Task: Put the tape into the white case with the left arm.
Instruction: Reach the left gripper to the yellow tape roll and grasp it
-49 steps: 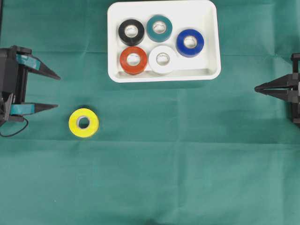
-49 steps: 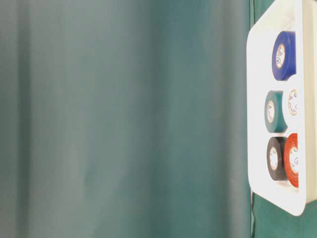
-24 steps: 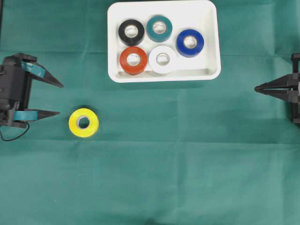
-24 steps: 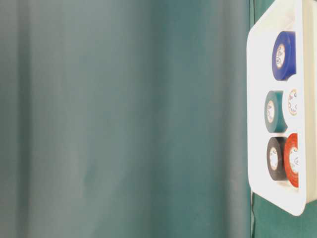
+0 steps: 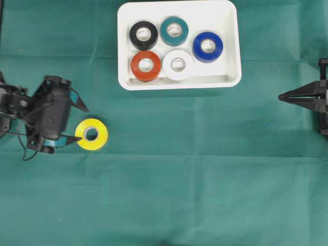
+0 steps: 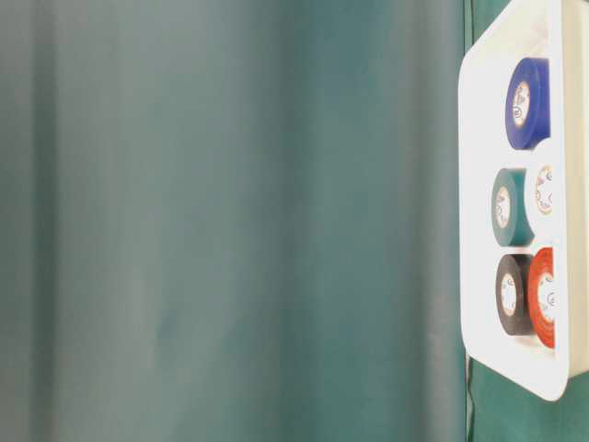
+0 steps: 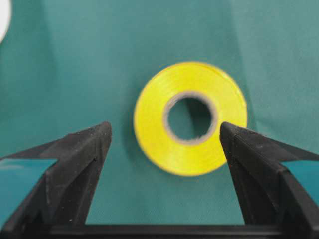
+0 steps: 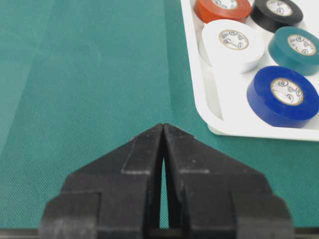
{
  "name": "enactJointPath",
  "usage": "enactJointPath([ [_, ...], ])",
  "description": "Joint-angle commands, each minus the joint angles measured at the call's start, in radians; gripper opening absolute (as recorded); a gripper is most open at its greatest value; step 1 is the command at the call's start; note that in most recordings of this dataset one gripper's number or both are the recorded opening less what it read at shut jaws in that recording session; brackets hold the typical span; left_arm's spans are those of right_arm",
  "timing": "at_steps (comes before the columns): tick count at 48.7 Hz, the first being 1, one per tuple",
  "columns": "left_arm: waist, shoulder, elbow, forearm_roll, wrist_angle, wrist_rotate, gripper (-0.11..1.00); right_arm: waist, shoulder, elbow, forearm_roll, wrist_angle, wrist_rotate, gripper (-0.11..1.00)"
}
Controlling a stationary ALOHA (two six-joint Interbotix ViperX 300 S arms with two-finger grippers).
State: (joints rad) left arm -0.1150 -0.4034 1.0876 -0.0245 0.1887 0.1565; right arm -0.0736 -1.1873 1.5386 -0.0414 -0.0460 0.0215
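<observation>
Since a second ago the left arm (image 5: 43,115) has swung in from the left edge toward the yellow tape (image 5: 91,134), while the right gripper (image 5: 287,96) has kept its place at the right edge.

Green cloth covers the surface (image 5: 205,179). At its far side sits the white case (image 5: 230,46), holding five rolls lying flat: black (image 5: 143,35), teal (image 5: 174,31), blue (image 5: 207,46), red (image 5: 146,65) and white (image 5: 178,64).

The yellow tape lies flat on the cloth, well apart from the case, toward the near left.

The left gripper (image 7: 164,137) has its jaws wide. In the wrist view the roll lies just ahead of the tips; one teal-banded finger (image 5: 72,139) reaches the roll's right edge, but whether it touches cannot be told. Nothing is held.

The right jaws are pressed together, empty.
</observation>
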Motion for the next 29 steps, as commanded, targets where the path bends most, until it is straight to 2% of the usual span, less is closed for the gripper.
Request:
enactJointPath([
  [1,-0.006,0.046,-0.043,-0.002,-0.011,0.003,0.88,-0.002,0.008,-0.014,0.000,-0.009,0.000,-0.09],
  [16,0.003,0.169,-0.075,0.002,-0.012,0.014,0.88,-0.002,0.008,-0.011,-0.002,-0.015,0.000,-0.09],
  [29,0.040,0.198,-0.089,0.002,-0.012,0.071,0.88,-0.002,0.008,-0.011,0.000,-0.015,0.000,-0.09],
])
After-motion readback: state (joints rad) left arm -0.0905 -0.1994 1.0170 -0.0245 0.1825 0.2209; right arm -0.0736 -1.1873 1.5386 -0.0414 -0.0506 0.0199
